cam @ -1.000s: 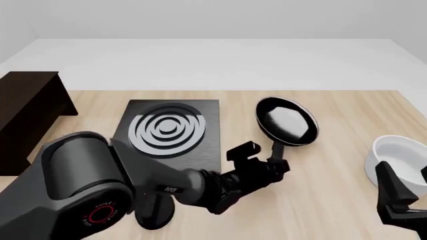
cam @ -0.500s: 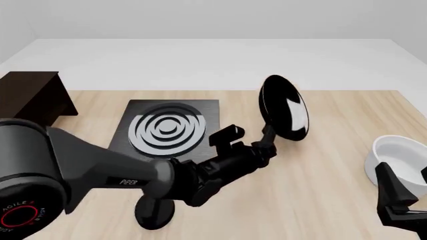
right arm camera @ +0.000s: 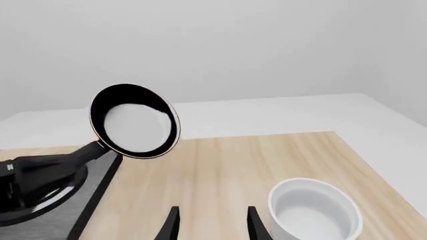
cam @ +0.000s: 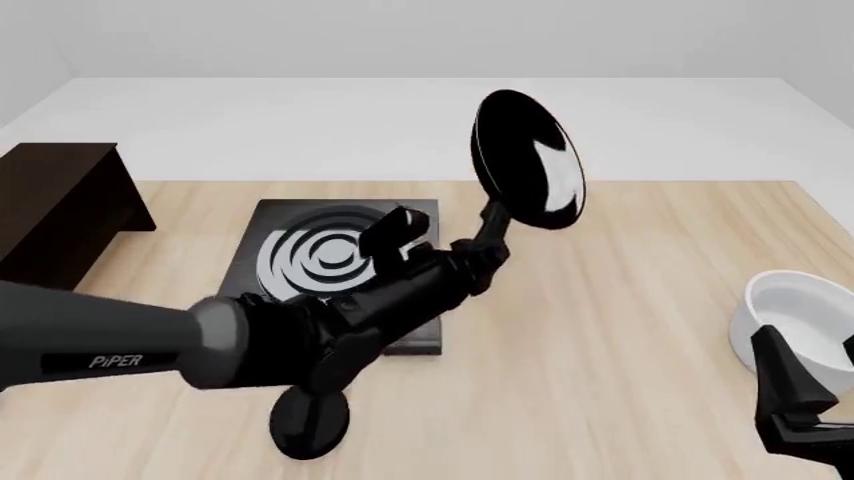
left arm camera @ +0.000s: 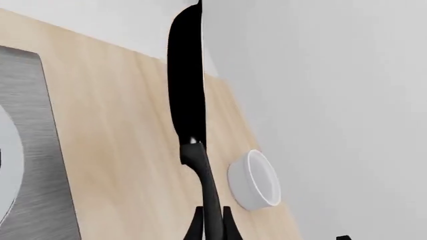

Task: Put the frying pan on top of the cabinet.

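The frying pan point(cam: 527, 170) is off the table, tipped up on its edge just to the right of the stove plate. My left gripper point(cam: 470, 258) is shut on its long black handle. The left wrist view shows the frying pan point(left arm camera: 187, 75) edge-on, with my left gripper point(left arm camera: 212, 229) clamped on the handle. From the right wrist view the frying pan point(right arm camera: 135, 121) shows its glossy inside. The cabinet point(cam: 54, 215) stands at the far left, dark brown, its flat top bare. My right gripper point(cam: 814, 380) point(right arm camera: 212, 226) rests open at the near right, holding nothing.
A flat black stove plate point(cam: 340, 265) with silver rings lies between the cabinet and the pan. A white bowl point(cam: 794, 315) point(right arm camera: 313, 210) point(left arm camera: 257, 179) sits at the right edge, just beyond my right gripper. A black knob-shaped object point(cam: 310, 420) stands near the front under my left arm.
My left arm has lifted the pan off the table, tipped it on edge, and carried it up and leftward toward the stove plate. The right arm has not moved.
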`<state>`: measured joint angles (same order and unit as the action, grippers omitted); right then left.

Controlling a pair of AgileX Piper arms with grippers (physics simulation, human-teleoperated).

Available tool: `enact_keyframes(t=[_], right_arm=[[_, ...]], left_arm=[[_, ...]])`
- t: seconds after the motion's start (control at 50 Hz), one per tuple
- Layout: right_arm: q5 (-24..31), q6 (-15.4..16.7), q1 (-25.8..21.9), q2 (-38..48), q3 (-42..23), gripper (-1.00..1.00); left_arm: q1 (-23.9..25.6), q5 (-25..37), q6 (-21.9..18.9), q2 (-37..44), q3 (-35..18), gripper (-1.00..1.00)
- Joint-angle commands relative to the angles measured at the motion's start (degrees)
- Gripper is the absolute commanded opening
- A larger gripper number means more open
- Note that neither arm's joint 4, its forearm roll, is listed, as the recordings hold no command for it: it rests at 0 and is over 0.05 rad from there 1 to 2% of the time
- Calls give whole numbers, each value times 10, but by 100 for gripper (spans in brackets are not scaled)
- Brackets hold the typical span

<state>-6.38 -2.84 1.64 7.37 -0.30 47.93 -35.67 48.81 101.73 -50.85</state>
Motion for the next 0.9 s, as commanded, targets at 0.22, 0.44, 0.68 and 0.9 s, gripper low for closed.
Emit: enact_keyframes(t=[0.22, 0.44, 0.68, 0.9], right_arm=[[1, 2, 1, -4, 3, 100], [3, 7, -2, -4, 3, 100], [11, 9, 0, -13, 1, 100], [9, 10, -1, -13, 3, 100]], left_arm=[[-88, -1, -29, -190, 86, -100], [-144, 26, -30, -286, 123, -100], [-206, 42, 2, -395, 168, -100], [-255, 62, 26, -477, 200, -100]])
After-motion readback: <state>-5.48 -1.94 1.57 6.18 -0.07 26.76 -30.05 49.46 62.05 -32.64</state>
